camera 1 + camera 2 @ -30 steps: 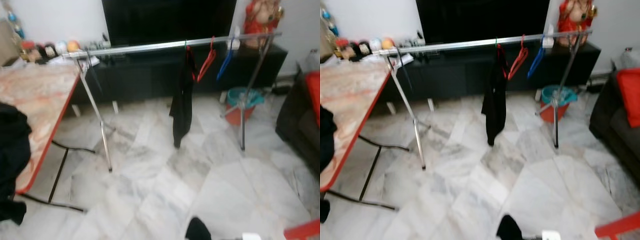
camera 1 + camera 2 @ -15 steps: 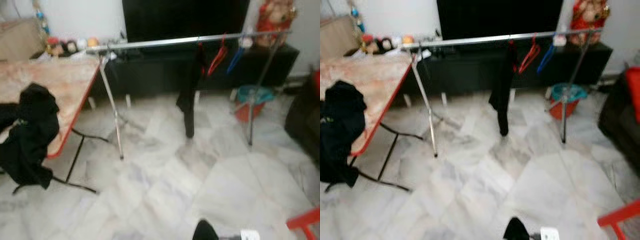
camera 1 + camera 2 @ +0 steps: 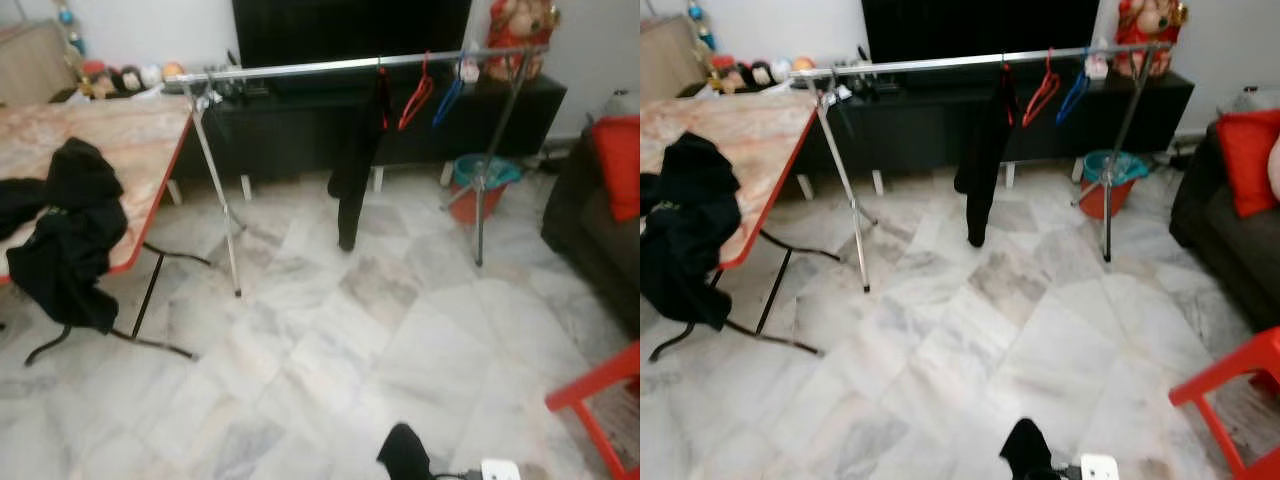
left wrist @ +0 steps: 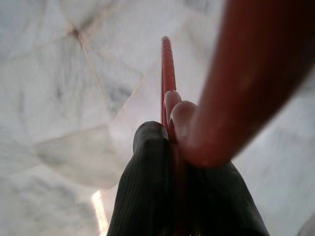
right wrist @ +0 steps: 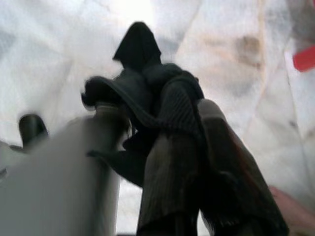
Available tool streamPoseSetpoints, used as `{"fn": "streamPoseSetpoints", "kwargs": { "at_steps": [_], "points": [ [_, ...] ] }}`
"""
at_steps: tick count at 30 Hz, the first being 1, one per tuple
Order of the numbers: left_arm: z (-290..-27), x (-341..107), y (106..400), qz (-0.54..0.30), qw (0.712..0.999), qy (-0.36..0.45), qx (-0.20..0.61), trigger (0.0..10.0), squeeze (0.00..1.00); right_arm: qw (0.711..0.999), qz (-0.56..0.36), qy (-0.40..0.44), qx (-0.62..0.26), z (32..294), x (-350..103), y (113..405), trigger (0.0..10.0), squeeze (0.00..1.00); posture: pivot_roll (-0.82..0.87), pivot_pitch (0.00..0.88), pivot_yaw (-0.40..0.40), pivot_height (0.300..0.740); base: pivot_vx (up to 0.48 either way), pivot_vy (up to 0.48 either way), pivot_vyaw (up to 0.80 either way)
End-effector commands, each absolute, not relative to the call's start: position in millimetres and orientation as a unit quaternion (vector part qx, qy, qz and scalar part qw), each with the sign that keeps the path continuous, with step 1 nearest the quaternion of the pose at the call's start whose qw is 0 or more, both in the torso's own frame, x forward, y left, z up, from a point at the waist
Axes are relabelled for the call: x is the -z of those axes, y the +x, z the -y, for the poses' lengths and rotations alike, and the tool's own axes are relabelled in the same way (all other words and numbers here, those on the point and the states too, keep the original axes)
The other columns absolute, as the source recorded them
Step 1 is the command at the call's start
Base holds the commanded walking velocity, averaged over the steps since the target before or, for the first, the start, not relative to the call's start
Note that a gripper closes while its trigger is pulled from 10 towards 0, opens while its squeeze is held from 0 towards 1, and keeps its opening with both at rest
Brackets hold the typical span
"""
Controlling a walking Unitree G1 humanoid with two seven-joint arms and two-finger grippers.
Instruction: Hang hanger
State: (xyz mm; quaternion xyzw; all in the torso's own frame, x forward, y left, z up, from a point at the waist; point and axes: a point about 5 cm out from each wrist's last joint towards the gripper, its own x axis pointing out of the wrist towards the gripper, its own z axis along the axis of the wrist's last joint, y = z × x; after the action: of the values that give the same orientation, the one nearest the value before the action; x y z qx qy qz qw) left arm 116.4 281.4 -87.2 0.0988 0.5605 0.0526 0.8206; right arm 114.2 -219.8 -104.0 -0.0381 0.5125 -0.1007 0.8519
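Across the room we've got a white-and-grey marble tile floor [image 3: 330, 340], with a long silver metal clothes rail [image 3: 300, 68] on splayed legs standing in front of a low black TV cabinet [image 3: 300, 130]. On that rail hang a black garment [image 3: 352, 170], a red plastic hanger [image 3: 414, 98] and a blue plastic hanger [image 3: 448, 100], all bunched toward its right half. Off to our left is a folding counter with a pinkish marble-look top and red edge [image 3: 120, 140], and a crumpled pile of black clothes [image 3: 70, 240] spills over its front edge. A teal-and-red bucket [image 3: 480, 185] sits by the rail's right leg, next to a dark sofa with a red cushion [image 3: 618, 165]. A red plastic chair [image 3: 600, 400] pokes in at the lower right.

Our left pincer [image 4: 172, 142] is clamped on a red plastic hanger bar [image 4: 168, 69], thin and ribbed, well above the floor tiles. Our right pincer [image 5: 177, 118] looks closed on some dark cloth [image 5: 138, 54], though it's blurry.
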Motion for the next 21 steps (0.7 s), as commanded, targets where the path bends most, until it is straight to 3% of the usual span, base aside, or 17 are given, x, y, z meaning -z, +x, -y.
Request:
{"fn": "streamPoseSetpoints", "kwargs": {
  "at_steps": [1, 4, 14, 15, 21],
  "points": [
    [-277, 92, 107, -0.576, 0.810, 0.096, -0.046, 10.0, 0.00, 0.863, -0.492, -0.042, 0.108, 225, 99, 127, 10.0, 0.00, 0.08, 0.000, 0.021, 0.732, -0.315, 0.000, 0.00],
    [-277, 91, 107, -0.576, 0.811, 0.097, -0.047, 10.0, 0.00, 0.864, -0.489, -0.043, 0.109, 226, 98, 128, 10.0, 0.00, 0.08, 0.000, 0.022, 0.732, -0.290, 0.000, 0.00],
    [-279, 91, 108, -0.573, 0.811, 0.103, -0.054, 10.0, 0.00, 0.878, -0.458, -0.033, 0.135, 227, 95, 132, 10.0, 0.00, 0.09, 0.000, 0.018, 0.732, 0.000, 0.000, 0.00],
    [-279, 90, 109, -0.569, 0.814, 0.103, -0.057, 10.0, 0.00, 0.899, -0.412, -0.034, 0.146, 236, 80, 162, 10.0, 0.00, 0.09, 0.000, 0.018, 0.732, 0.000, 0.000, 0.00],
    [-280, 88, 115, -0.544, 0.828, 0.112, -0.077, 10.0, 0.00, 0.935, -0.316, -0.094, 0.128, 248, 41, 226, 10.0, 0.00, 0.09, 0.000, 0.012, 0.732, 0.000, 0.000, 0.00]
  ]
}}
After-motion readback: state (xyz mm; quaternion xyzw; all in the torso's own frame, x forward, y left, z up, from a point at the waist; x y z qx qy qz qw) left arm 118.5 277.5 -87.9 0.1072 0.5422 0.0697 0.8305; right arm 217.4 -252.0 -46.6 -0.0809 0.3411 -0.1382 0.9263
